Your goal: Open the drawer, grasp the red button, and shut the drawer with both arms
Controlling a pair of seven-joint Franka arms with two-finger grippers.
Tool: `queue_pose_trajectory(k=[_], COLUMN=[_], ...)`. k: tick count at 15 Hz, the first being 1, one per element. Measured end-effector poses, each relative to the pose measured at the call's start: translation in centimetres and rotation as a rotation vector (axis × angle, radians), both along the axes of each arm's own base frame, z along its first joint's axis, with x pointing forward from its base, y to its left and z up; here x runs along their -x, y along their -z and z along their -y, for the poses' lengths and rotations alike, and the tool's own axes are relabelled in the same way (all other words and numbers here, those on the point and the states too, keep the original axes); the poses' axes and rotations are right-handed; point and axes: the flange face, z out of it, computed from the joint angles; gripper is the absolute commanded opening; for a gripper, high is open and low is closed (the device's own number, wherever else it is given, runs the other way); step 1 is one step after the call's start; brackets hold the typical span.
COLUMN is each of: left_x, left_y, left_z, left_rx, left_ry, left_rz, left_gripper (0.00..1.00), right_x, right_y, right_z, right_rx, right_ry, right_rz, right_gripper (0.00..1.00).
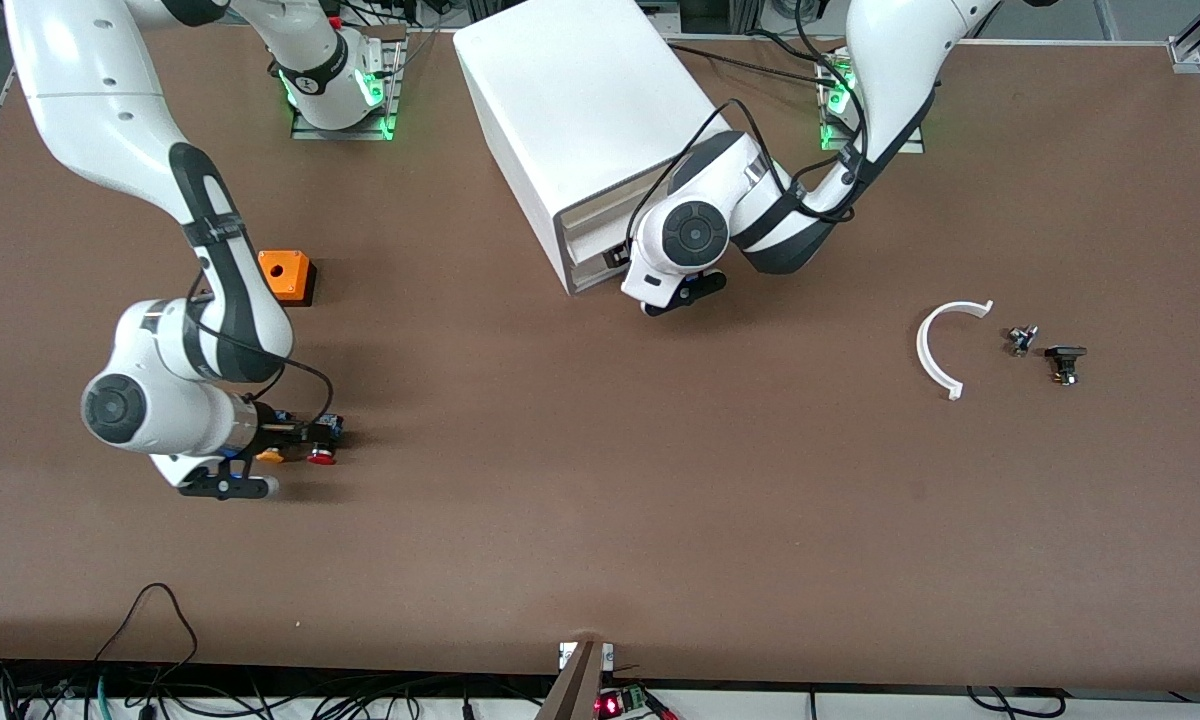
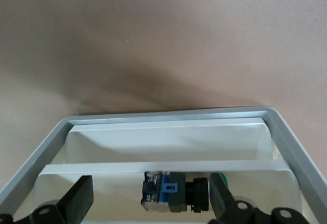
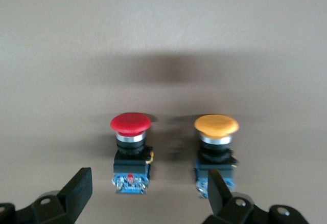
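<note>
Red-capped button (image 3: 131, 152) lies on the table between the spread fingers of the right gripper (image 3: 145, 196), unheld. Left gripper (image 2: 150, 201) is spread wide and empty at the drawer (image 2: 168, 147).

button (image 3: 131, 152) beside orange-capped button (image 3: 216, 155) on table (image 1: 600, 500)

Two push-buttons lie side by side on the brown worktop (image 3: 163, 40), apart, not touching. Red button (image 3: 131, 150): red mushroom cap, silver collar, black body, blue terminal block at its 6 o'clock end. Orange button (image 3: 216, 152): orange cap, same build, its blue base partly hidden by one tool finger (image 3: 217, 188). Right tool (image 3: 148, 193) has its two black fingers spread wide, holding nothing; the red button sits just off the gap between them at 12 o'clock. Soft shadow on worktop above both caps.
</note>
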Motion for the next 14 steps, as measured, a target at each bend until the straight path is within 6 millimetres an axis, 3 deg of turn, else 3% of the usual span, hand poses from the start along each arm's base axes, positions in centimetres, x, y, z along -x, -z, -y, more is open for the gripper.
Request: queue_pose_trajectory(k=[5, 7, 9, 11, 12, 14], left_x=[0.3, -1.4, -4.6, -8.1, -9.5, -11.7], left_y=[-0.3, -2.4, -6.5, -10.9, -12.3, -12.9], left_z=[0.1, -0.8, -2.9, -6.2, -8.0, -11.3], left_rx=[-0.006, -0.005, 0.008, 0.038, 0.055, 0.041], left_ry=[0.009, -0.002, -0.011, 0.010, 0.023, 0.066], left_rz=[-0.014, -0.009, 0.008, 0.038, 0.051, 0.100], left_gripper=[1.00, 1.00, 1.00, 1.00, 1.00, 1.00], right_x=[2.3, 4.1, 5.6, 7.0, 7.7, 9.0], right_y=[-9.0, -12.3, -15.6, -18.9, -20.5, -23.5], right_z=[0.5, 0.6, 0.7, 0.7, 0.8, 0.8], right_rx=[0.005, 0.005, 0.005, 0.005, 0.005, 0.005], right_ry=[0.000, 0.000, -0.001, 0.000, -0.001, -0.002], right_rz=[0.072, 0.077, 0.072, 0.061, 0.058, 0.058], right_gripper=[1.00, 1.00, 1.00, 1.00, 1.00, 1.00])
